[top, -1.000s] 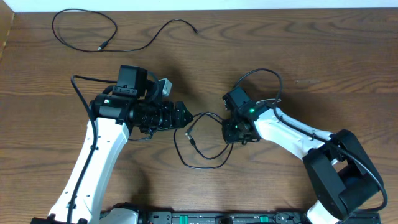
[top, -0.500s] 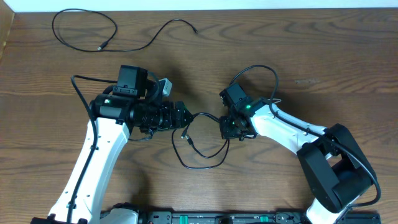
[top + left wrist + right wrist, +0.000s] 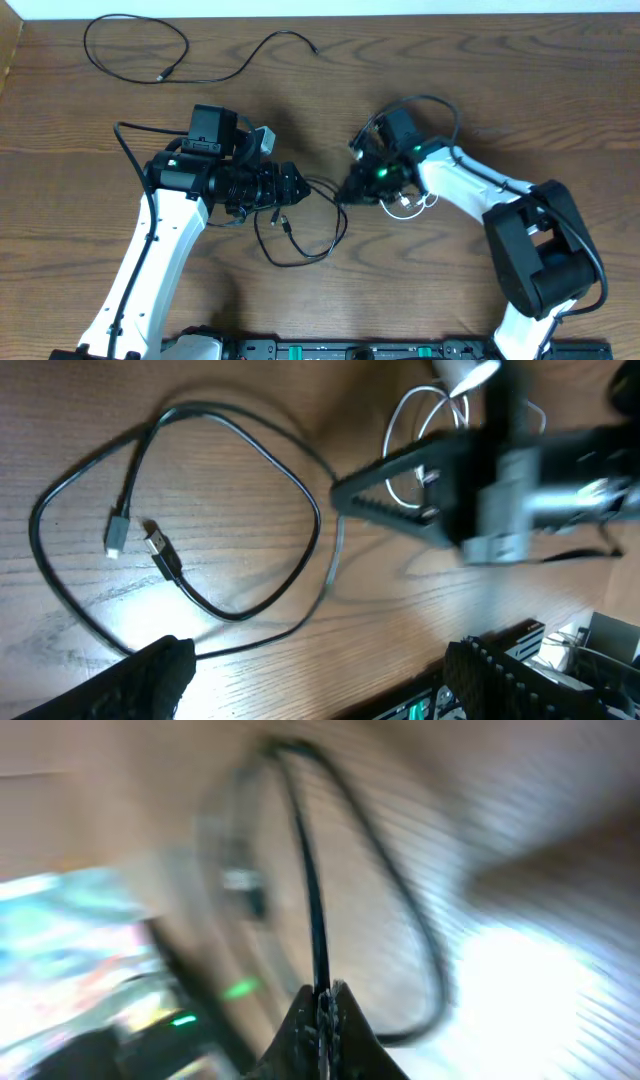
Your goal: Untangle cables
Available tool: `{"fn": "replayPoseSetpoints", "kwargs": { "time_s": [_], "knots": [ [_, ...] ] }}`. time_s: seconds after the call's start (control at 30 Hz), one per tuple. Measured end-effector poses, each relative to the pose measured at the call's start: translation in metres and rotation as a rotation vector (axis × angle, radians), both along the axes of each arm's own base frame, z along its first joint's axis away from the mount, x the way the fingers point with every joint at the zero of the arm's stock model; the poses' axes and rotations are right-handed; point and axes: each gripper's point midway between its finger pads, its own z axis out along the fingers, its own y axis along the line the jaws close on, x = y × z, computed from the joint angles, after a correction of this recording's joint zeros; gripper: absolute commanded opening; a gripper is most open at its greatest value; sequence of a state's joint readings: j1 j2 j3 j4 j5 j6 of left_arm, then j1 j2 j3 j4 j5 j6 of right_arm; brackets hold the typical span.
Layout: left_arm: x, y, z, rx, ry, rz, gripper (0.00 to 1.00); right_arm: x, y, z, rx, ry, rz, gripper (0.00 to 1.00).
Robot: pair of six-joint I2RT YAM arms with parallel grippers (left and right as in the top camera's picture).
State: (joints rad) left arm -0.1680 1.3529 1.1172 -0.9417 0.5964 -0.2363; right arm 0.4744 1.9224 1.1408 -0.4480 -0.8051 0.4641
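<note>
Between the two arms, the looped black cable (image 3: 280, 461) lies on the counter (image 3: 500, 80) in a loose ring, with both plug ends close together inside it. One strand runs up into the right gripper (image 3: 346, 196), which is clenched on it; the right wrist view shows the cable coming straight out from the pinched tips. Just beside that gripper, the white cable (image 3: 408, 207) lies in small coils, and I cannot tell whether it crosses the black one. The left gripper (image 3: 300, 188) hangs released, jaws spread wide, above the ring and holding nothing. Well apart, near the counter's far edge, the second black cable (image 3: 290, 35) lies alone, already separate. The step in hand looks like drawing the black cable clear of the white one. The next move calls for a steady pull away from the coils, with the left gripper free to pin the white cable if it drags along
</note>
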Motion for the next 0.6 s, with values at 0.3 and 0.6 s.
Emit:
{"fn": "replayPoseSetpoints", "kwargs": {
  "time_s": [0.3,0.6],
  "knots": [
    [-0.002,0.000,-0.001,0.001,0.013,0.002,0.85,0.002,0.007,0.049,0.300,0.072,0.050,0.01],
    [-0.012,0.001,-0.003,0.009,0.057,-0.002,0.85,0.012,0.018,0.073,0.423,0.038,0.072,0.01]
  ]
}}
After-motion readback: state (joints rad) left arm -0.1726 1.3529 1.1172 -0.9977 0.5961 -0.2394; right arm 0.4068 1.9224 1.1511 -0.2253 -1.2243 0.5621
